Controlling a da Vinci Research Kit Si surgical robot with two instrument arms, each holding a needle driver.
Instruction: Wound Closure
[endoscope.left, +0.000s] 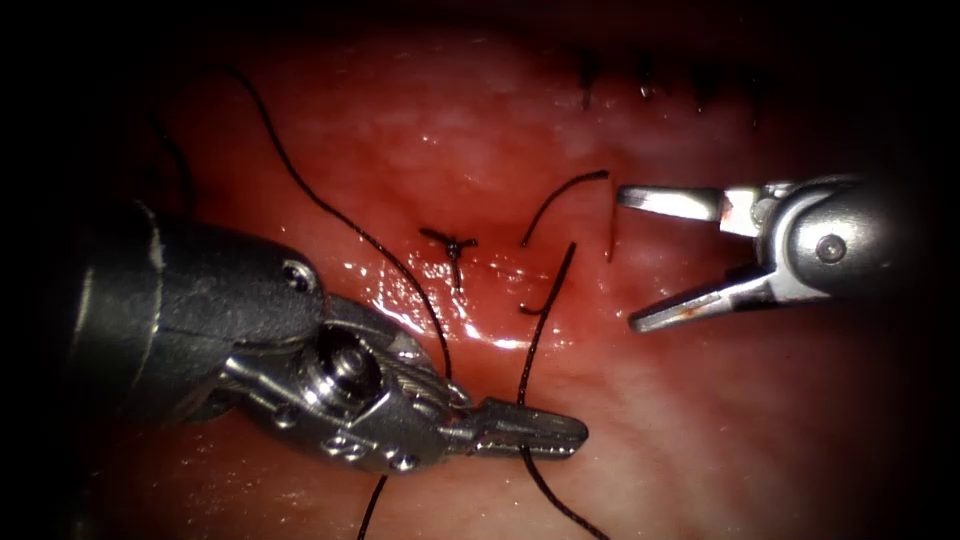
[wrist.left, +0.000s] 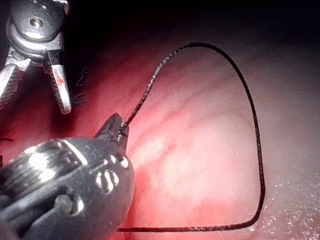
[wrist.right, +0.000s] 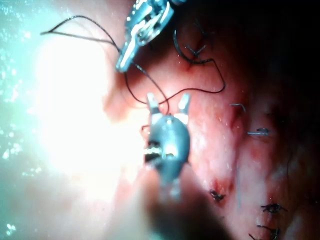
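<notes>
- Two tools work over the tissue (endoscope.left: 700, 440): the left tool (endoscope.left: 530, 432) has its jaws pressed together on the thread (endoscope.left: 540, 330), which crosses them and runs up toward the cut and down out of the endoscope view.
- Across from it, the right tool (endoscope.left: 640, 260) stands with its jaws wide apart and nothing between them, just right of the short thread ends (endoscope.left: 565, 200).
- No needle can be made out, so I cannot say where it is or whether it sits in the tissue.
- Judging by the finished knot (endoscope.left: 452, 243) to the left and the loose ends by the cut, thread handling on a stitch seems to be in hand; any next grasp would need the open jaws brought exactly onto one thin strand.
- Dark, braided and limp, the thread curls in a wide loop in the left wrist view (wrist.left: 250, 100).
- Wet, glossy and soft, the tissue carries red fluid (endoscope.left: 480, 310) around the cut.
- Ridged metal lines the jaws' inner faces.
</notes>
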